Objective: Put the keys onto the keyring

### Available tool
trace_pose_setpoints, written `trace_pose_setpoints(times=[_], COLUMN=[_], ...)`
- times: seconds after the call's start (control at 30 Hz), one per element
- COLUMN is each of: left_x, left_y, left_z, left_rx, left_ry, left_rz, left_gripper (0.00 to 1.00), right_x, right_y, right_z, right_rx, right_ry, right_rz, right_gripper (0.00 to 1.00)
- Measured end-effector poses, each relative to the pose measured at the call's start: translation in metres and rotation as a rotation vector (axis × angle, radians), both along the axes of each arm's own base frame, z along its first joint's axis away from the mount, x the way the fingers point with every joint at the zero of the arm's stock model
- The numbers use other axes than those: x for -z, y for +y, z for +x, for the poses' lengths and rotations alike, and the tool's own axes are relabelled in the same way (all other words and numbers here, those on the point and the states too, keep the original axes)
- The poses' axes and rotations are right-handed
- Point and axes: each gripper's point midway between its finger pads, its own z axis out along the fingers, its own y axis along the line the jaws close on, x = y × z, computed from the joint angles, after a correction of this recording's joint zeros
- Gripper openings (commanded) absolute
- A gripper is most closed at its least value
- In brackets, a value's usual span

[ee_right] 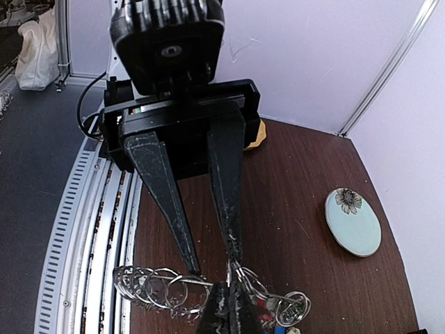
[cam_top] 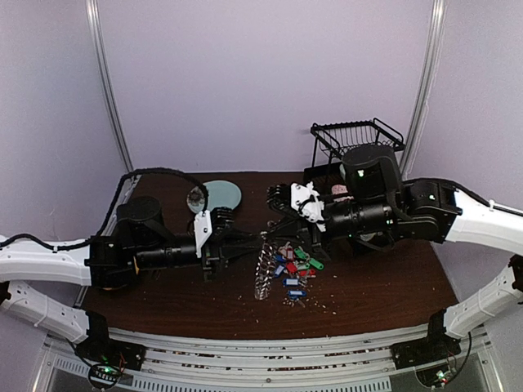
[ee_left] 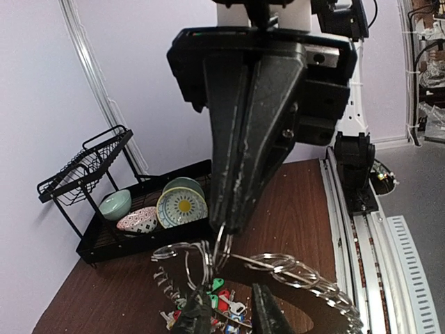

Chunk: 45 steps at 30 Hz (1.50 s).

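**Right claw pinches the keyring, left claw stands wide around it**

The right claw point(ee_left: 224, 240) is closed tight on the wire of the keyring point(cam_top: 263, 273), its two fingers pressed together at the ring's upper edge. Seen from above, the keyring hangs from that pinch over the middle of the table point(cam_top: 368, 286). It is turned edge-on, so it shows as a narrow upright band of silvery loops. Whether its lower end touches the wood I cannot tell.

The left claw point(ee_right: 213, 263) is spread wide and holds nothing. In the right wrist view, one of its fingertips point(ee_right: 193, 268) lies against the row of loops. The other comes down just beside the right claw's pinch.

The keys point(cam_top: 296, 265) lie in a loose heap on the table just right of the hanging keyring, with red, blue and green tags mixed together. They are below the right arm and apart from both claws.

At the far right edge stands a black wire dish rack point(cam_top: 355, 135) holding patterned bowls point(ee_left: 182, 207). A pale blue plate point(cam_top: 222, 194) lies on the table behind the left arm.
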Motion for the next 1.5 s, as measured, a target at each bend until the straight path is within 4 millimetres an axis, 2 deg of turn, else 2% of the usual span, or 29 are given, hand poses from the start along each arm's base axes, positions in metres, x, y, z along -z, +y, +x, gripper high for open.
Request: trace_pose_setpoints(times=[0.17,0.37,0.67,0.77,1.0,1.13,1.2,1.27,1.37,1.43,1.5], left_x=[-0.003,-0.006,0.001,-0.001,-0.001,-0.002,-0.001,0.000,0.001,-0.001,-0.001], left_y=[-0.001,-0.004,-0.011,-0.013,-0.013,-0.012,-0.011,-0.008,-0.003,-0.001,0.002], left_z=[0.003,0.000,0.002,0.003,0.003,0.007,0.009,0.010,0.010,0.009,0.008], left_rx=[-0.012,0.009,0.021,0.022,0.019,-0.002,-0.018,-0.030,-0.041,-0.041,-0.039], left_ry=[-0.014,-0.034,-0.039,-0.040,-0.043,-0.046,-0.052,-0.061,-0.084,-0.105,-0.127], left_rz=[0.022,0.020,0.049,0.049,0.052,0.051,0.054,0.059,0.062,0.062,0.063], left_gripper=[0.26,0.17,0.11,0.00,0.00,0.00,0.00,0.00,0.00,0.00,0.00], right_x=[0.009,0.012,0.015,0.015,0.015,0.014,0.008,0.002,0.000,0.005,0.018], right_y=[0.000,-0.001,-0.001,-0.001,-0.001,-0.001,-0.002,-0.010,-0.038,-0.053,-0.059], right_z=[0.002,0.002,0.000,0.000,-0.001,0.002,0.009,0.018,0.043,0.057,0.066], right_rx=[0.001,0.001,-0.003,-0.004,-0.005,0.012,0.038,0.071,0.159,0.231,0.295], right_ry=[-0.007,-0.007,-0.002,-0.002,-0.001,0.010,0.016,0.051,0.144,0.211,0.294], right_rz=[-0.046,-0.065,-0.074,-0.076,-0.077,-0.069,-0.033,0.024,0.123,0.159,0.174], right_gripper=[0.00,0.00,0.00,0.00,0.00,0.27,0.34,0.38,0.41,0.41,0.41])
